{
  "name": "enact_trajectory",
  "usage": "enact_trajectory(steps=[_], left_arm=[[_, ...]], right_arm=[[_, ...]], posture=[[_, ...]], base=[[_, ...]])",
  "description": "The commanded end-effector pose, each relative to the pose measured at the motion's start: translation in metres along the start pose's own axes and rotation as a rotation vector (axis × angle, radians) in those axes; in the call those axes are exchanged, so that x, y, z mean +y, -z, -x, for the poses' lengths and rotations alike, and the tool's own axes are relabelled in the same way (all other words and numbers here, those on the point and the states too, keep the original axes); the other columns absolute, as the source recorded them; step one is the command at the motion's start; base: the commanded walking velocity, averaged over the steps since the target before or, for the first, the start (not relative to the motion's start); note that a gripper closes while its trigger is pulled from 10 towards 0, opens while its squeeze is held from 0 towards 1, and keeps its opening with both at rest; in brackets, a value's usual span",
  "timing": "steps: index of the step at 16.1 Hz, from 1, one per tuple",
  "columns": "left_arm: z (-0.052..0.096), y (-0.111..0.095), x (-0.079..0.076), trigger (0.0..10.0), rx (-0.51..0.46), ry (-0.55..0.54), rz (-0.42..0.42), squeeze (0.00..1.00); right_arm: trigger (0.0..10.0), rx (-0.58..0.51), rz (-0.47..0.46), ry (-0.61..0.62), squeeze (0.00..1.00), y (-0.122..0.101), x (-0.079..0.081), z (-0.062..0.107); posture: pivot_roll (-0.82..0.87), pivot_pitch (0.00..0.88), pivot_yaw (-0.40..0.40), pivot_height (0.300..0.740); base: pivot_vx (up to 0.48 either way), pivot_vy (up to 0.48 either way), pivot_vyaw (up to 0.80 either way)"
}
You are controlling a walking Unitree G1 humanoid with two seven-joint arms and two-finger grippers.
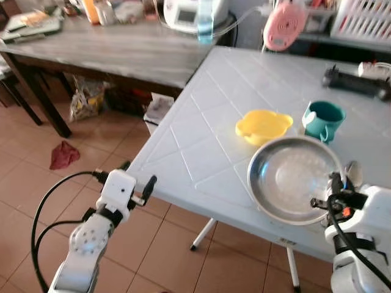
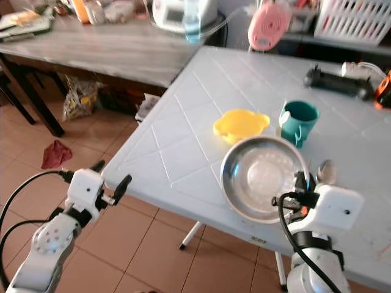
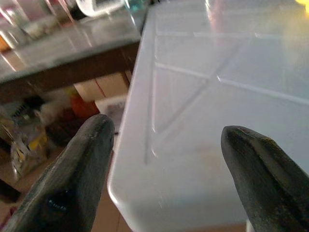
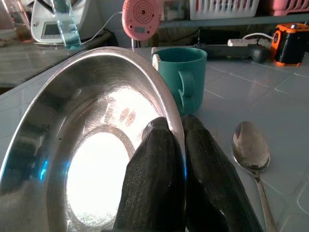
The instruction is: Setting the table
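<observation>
The right gripper (image 4: 176,140) pinches the rim of the steel plate (image 2: 263,177), one finger inside and one outside, tilting it over the white table (image 2: 177,140) as if to set it down beside the spoon (image 4: 251,147), near the bowl (image 2: 239,125) and mug (image 2: 298,121). The left gripper (image 1: 139,183) hovers wide open off the table's corner.

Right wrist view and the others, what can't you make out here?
- Spoon: its handle runs off the right wrist view's edge; the right claw, clamped on the steel plate rim, hides most of it in the left eye view.
- Teal mug: the plate's rim hides its base.
- Far table clutter: blurred.
- Left claw: its fingers are out of focus.
</observation>
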State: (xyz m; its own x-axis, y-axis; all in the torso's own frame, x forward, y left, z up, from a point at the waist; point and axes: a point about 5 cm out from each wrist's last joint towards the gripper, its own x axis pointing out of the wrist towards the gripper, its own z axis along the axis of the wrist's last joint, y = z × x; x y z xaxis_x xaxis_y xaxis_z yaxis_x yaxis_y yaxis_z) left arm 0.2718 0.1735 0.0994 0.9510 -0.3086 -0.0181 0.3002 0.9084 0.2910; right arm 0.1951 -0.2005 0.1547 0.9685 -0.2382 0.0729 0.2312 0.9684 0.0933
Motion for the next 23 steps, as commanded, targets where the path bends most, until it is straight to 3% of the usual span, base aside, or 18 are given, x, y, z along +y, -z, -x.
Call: enact_trajectory(steps=[1,3,4,8,10,13,18,23], left_arm=[[-0.003,-0.001,0.003,10.0,-0.013,-0.024,-0.021,0.0],[-0.017,-0.008,0.011,10.0,-0.052,-0.124,-0.004,0.0],[-0.02,-0.015,0.014,10.0,-0.085,-0.129,-0.009,0.0],[-0.023,-0.027,0.011,10.0,-0.15,-0.16,-0.019,0.0],[-0.023,-0.026,0.012,10.0,-0.143,-0.19,-0.004,0.0],[-0.036,-0.031,0.001,10.0,-0.159,-0.171,0.017,0.0],[-0.038,-0.026,-0.005,10.0,-0.137,-0.17,0.048,0.0],[-0.048,-0.029,-0.003,10.0,-0.13,-0.185,0.061,0.0]], right_arm=[[10.0,-0.004,0.004,-0.001,0.0,0.004,0.0,-0.001],[10.0,0.013,-0.029,0.006,0.0,0.016,0.006,-0.004],[10.0,-0.002,-0.027,-0.023,0.0,0.014,0.013,-0.004],[10.0,-0.058,-0.042,-0.037,0.0,0.002,0.014,-0.013],[10.0,-0.076,-0.045,-0.036,0.0,-0.002,0.016,-0.013],[10.0,-0.069,-0.068,0.005,0.0,0.001,0.012,-0.016],[10.0,-0.081,-0.039,-0.021,0.0,-0.002,0.015,-0.02],[10.0,-0.086,-0.048,-0.017,0.0,-0.005,0.016,-0.022]], posture=[[0.01,0.008,0.014,0.74],[0.03,0.0,0.006,0.74],[0.04,0.0,0.002,0.74],[0.07,0.017,-0.012,0.74],[0.06,0.011,-0.002,0.74],[0.05,0.027,-0.008,0.74],[0.04,0.021,-0.001,0.74],[0.03,0.04,0.005,0.74]], base=[[0.0,0.0,0.0],[0.0,0.0,0.0],[0.0,0.0,0.0],[0.0,0.0,0.0],[0.0,0.0,0.0],[0.0,0.0,0.0],[0.0,0.0,0.0],[0.0,0.0,0.0]])
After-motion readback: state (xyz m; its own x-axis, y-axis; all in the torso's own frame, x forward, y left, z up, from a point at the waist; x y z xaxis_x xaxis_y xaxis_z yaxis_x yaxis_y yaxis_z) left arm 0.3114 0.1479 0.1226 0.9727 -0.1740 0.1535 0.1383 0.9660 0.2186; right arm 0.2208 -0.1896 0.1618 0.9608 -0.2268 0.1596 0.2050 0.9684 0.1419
